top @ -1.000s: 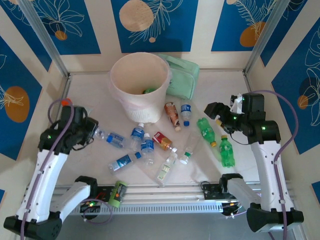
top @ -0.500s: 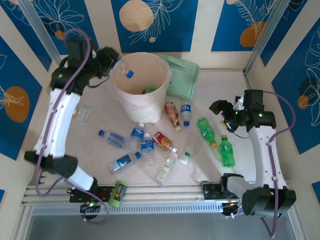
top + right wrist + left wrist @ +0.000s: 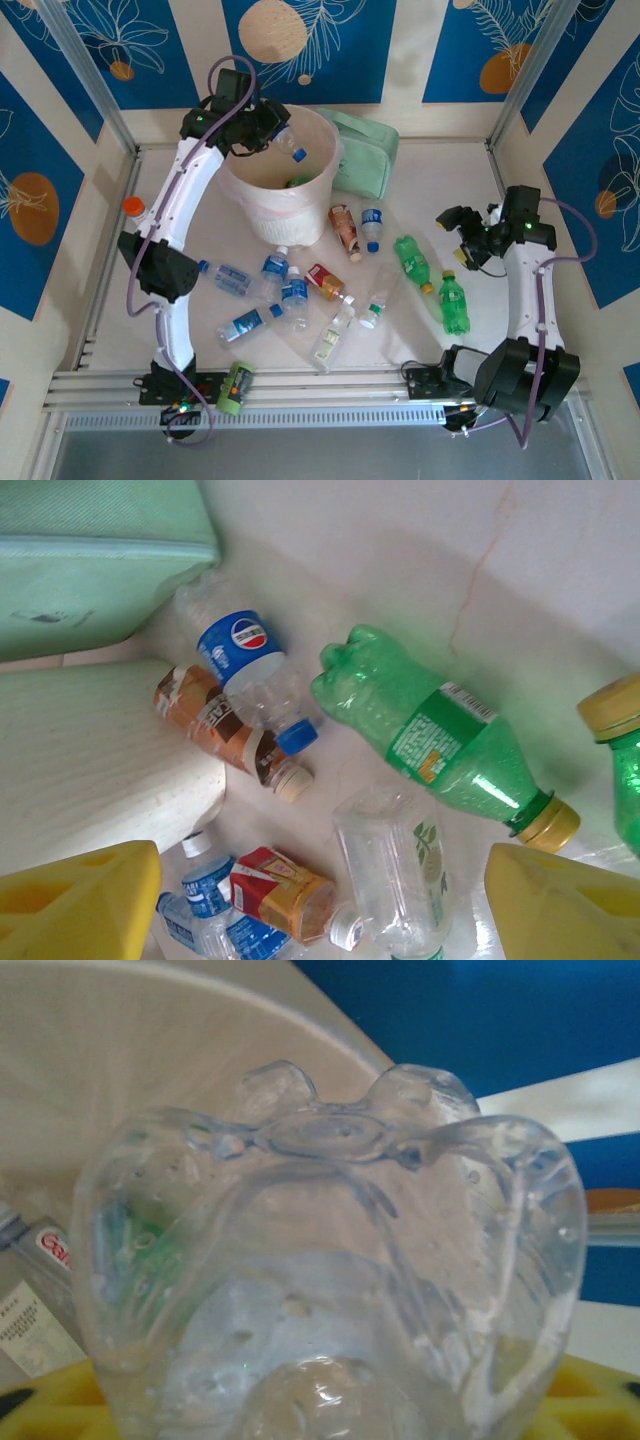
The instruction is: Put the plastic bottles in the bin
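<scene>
Pale surface, blue floral wall panels behind. Left tool: clamped on a clear blue-capped bottle, held over the mouth of the bin. Mint-green case: against the bin's far right side. Loose bottles: scattered mid-surface before the bin. Right tool: fingers wide apart, empty, near the green soda bottles.

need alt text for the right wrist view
A green soda bottle lies on a pale table among other fallen bottles: a blue-labelled one, a copper-labelled one and a clear one. The bin and a mint case sit at left; the open right end effector has yellow fingers in the bottom corners.
</scene>
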### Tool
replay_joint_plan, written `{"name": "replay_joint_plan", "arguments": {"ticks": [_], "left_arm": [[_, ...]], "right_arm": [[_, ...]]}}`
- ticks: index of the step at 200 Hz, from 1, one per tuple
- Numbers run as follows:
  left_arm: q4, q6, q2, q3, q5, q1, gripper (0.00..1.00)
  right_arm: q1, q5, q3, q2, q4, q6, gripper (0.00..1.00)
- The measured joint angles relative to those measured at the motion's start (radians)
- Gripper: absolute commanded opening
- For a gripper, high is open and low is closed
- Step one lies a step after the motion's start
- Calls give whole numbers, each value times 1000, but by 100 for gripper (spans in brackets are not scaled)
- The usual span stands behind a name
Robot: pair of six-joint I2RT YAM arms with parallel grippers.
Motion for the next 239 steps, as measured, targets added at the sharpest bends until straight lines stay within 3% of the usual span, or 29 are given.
{"name": "replay_joint_plan", "arguments": {"ticks": [55,113,180,239], "left_arm": [[5,23,1,3,0,-11,78],[3,130,-108,-34,-39,-39,76],[243,219,-705,-695,-42,-48,78],[286,187,-905,-1073,-34,-47,78]], "right_arm": [[-6,5,-2,0,1,-4,91],[14,69,2,47,-48,-12,91],[78,227,2,122,-92,5,89],[96,394,-34,200,-154,66,95]]}}
